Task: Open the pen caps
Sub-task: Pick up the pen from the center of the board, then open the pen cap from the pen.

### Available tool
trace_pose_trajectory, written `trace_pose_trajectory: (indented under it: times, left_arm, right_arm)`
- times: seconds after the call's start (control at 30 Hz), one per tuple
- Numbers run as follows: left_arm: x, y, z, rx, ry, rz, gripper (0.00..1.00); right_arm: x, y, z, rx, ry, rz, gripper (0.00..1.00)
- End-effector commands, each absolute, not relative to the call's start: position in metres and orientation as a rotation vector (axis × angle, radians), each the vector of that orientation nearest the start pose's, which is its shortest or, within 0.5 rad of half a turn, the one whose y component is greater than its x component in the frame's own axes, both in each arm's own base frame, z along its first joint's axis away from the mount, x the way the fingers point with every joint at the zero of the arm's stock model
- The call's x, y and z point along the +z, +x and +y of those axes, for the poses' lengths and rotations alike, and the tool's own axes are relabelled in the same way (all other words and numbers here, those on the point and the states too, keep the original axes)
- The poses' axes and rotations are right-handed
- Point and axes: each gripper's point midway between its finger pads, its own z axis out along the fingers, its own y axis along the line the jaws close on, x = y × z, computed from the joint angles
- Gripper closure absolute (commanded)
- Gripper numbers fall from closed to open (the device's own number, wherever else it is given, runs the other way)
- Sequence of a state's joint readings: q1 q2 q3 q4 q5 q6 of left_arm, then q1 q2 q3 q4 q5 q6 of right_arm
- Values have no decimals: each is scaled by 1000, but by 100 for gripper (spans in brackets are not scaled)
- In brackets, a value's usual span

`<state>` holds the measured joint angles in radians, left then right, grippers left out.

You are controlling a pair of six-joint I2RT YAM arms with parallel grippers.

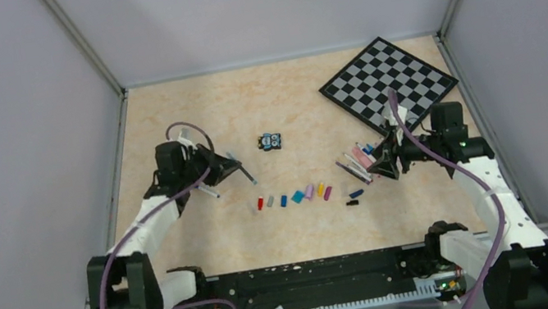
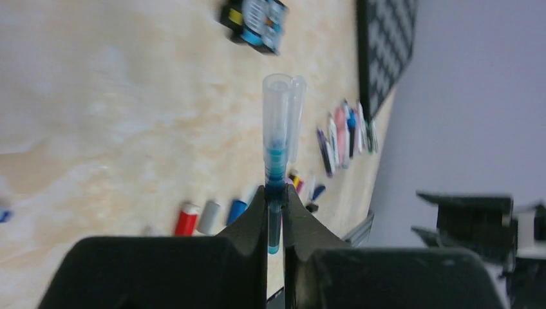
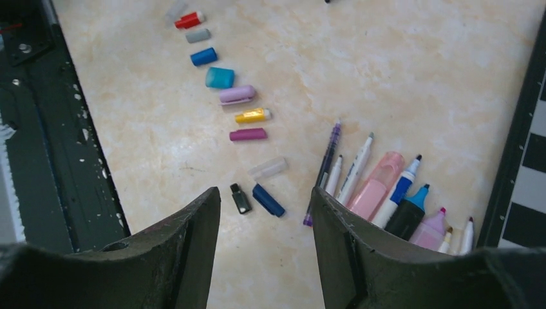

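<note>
Basically beige marbled table [image 1: 189, 110] w/ pen caps [image 1: 298, 196], grey walls [image 1: 0, 123], chessboard [image 1: 388, 80] far-right.

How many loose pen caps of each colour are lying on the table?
red cap: 1
grey cap: 1
blue caps: 2
teal cap: 1
lilac cap: 1
yellow cap: 1
magenta cap: 1
clear caps: 2
black cap: 1
Total: 11

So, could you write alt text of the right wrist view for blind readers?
The open right gripper hovers over a beige table. A row of coloured plastic pen caps lies at left, a bunch of thin plastic pens and markers at right.
</note>
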<state>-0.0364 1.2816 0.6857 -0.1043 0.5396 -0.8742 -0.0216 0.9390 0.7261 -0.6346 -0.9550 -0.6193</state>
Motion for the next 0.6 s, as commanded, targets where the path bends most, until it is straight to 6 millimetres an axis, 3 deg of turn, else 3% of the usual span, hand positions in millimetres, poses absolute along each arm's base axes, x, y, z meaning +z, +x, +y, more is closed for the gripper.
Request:
trace_pose_trajectory:
  times: [0.0,0.23,0.37,0.5,0.57]
  left_arm:
    - [198,297,-185,-1342,-257,1959,100]
    - [245,244,-251,-1459,51,1676,100]
    - [264,222,-283,-1452,133,1545,100]
    - [276,216,-316,-1446,182,1466,100]
    - [271,218,-335,-1444,203,1478,100]
  right_arm:
    - [180,209,146,921,-1083,1682,47]
    - [202,199,161,1114,-1042,1600,47]
    - [204,193,168,1268,-932,1627,44]
    - [209,185,180,1379,-921,1610,43]
    - [209,183,184,1412,-918,1617,42]
